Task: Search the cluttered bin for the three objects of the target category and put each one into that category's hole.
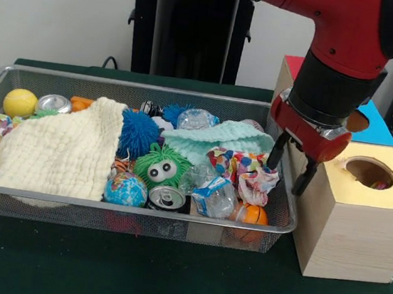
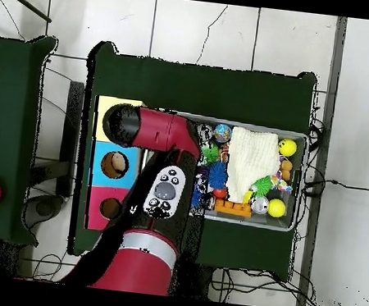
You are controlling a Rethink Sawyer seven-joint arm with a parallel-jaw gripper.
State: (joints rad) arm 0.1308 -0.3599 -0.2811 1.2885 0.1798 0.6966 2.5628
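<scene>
Gripper (image 1: 290,169) is hanging open and empty at frame right, over the wire bin (image 1: 138,211) rim beside the box (image 1: 356,217); better centring over one item before closing.

Two folded knitted cloths are seen in the wire bin: one cream (image 1: 60,148), one mint green (image 1: 219,137). Two silver drink cans (image 1: 167,198) (image 1: 53,103) are counted, and one fuzzy green googly-eyed ball (image 1: 160,166).

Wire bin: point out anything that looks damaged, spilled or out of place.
A crushed clear plastic bottle lies at the wire bin's front right, beside an upright can. A cream cloth is draped over the toys on the left. Nothing has spilled outside.
</scene>
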